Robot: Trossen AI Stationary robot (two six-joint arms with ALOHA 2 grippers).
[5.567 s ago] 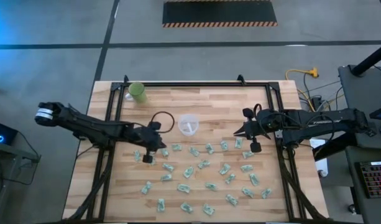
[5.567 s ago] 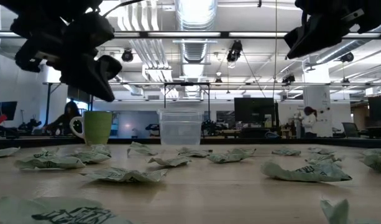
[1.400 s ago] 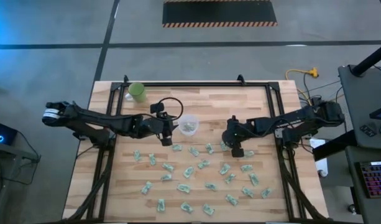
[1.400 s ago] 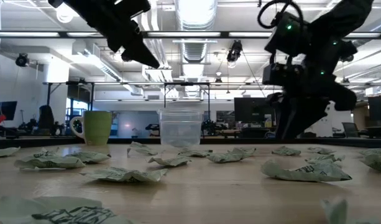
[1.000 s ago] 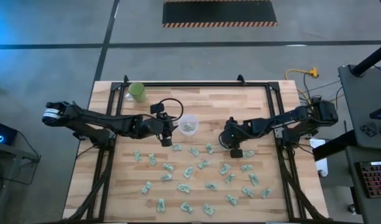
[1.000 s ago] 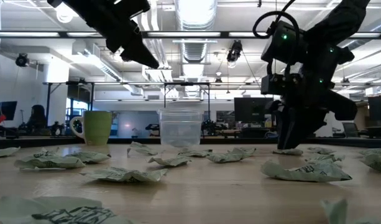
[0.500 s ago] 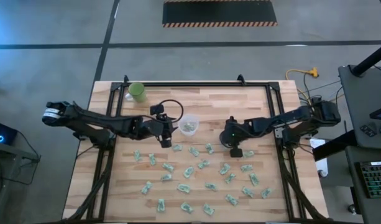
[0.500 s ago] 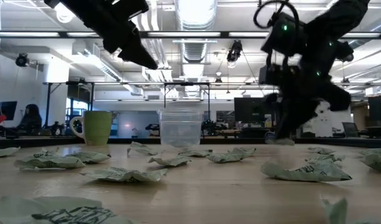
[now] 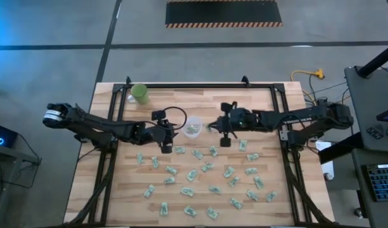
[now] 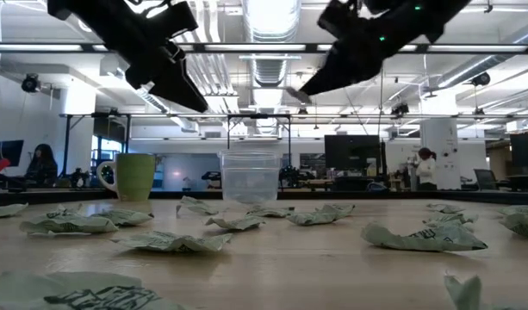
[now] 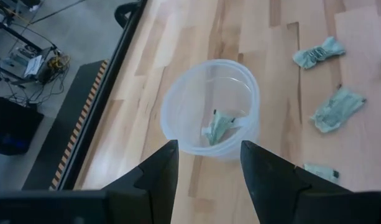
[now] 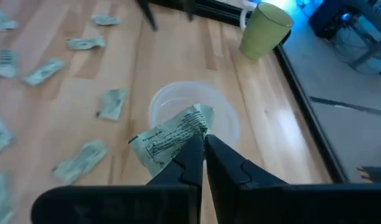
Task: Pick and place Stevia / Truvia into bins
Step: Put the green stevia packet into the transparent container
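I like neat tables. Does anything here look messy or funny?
Yes. Crumpled green packets lie scattered all over the wooden table instead of in the clear cup, which holds only one or two. The right gripper pinches one wrinkled packet near the cup. Nothing looks broken or spilled.

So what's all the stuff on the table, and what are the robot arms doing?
Table: one, light wood, under everything.
Clear cup: one, whitish see-through, table middle, one packet inside.
Green cup: one, light green, far left corner.
Loose packets: about twenty-four, pale green and white, scattered over the near half of the table.
Held packet: one, pale green and white, crumpled, hanging right beside the clear cup.
People: two, small, far back in the room.
Left gripper: open, empty, by the clear cup's left side.
Right gripper: shut on the held packet, just right of the clear cup.
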